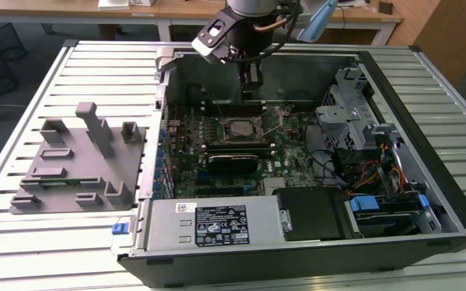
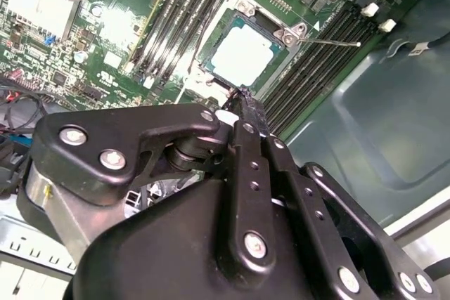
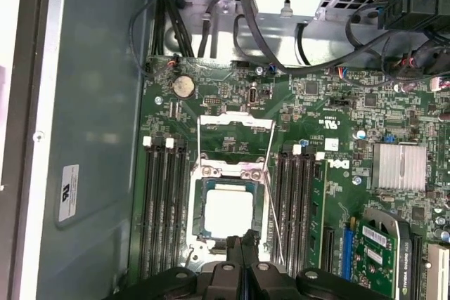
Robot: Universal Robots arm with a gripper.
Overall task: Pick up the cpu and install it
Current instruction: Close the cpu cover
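While cpu [image 3: 228, 213] sits socketed, closed gripper [image 3: 242, 242] hangs near, memory slots [image 3: 162, 201] flanking.

In the first wrist view the black two-fingered gripper [image 3: 242, 240] covers one edge of the silver square socket frame [image 3: 199, 209], and the picture's edge cuts off the gripper's body. Glare whitens the small silver-grey square cpu [image 3: 227, 213] inside that frame, so its seating cannot be told. In the exterior view the grey robot arm [image 1: 245, 30] beyond the frame is cropped.

Silver cpu [image 3: 228, 213], green motherboard [image 3: 330, 166], black gripper [image 3: 242, 242]
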